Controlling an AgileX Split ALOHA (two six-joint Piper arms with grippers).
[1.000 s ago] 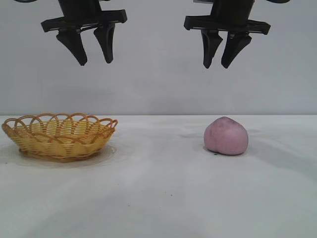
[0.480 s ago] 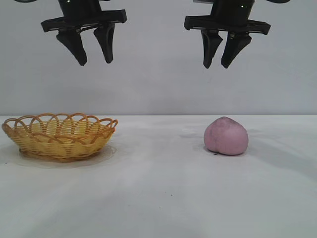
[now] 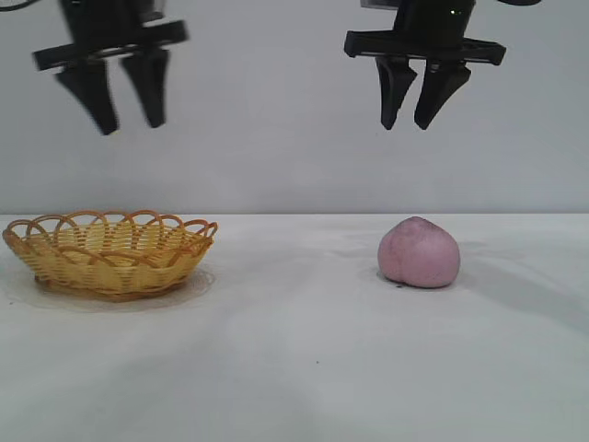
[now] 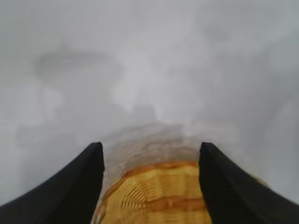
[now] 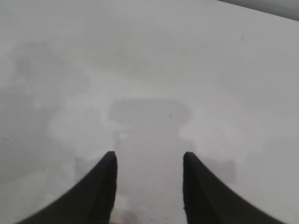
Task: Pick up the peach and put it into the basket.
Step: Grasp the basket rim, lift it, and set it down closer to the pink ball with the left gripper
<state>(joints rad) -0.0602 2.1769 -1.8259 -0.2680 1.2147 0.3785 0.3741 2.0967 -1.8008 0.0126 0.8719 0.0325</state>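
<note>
The pale pink peach sits on the white table at the right. The yellow-tan wicker basket with an orange looped rim stands at the left and is empty. My left gripper hangs open and empty high above the basket; the basket's weave shows between its fingers in the left wrist view. My right gripper hangs open and empty high above the peach. The right wrist view shows mostly bare table, with a bit of the peach at the bottom edge.
The white table runs from the front edge to a plain grey wall behind. Nothing else stands on it.
My left gripper has moved to the left, from above the basket's right part to above its middle. The right gripper, peach and basket have not moved.
</note>
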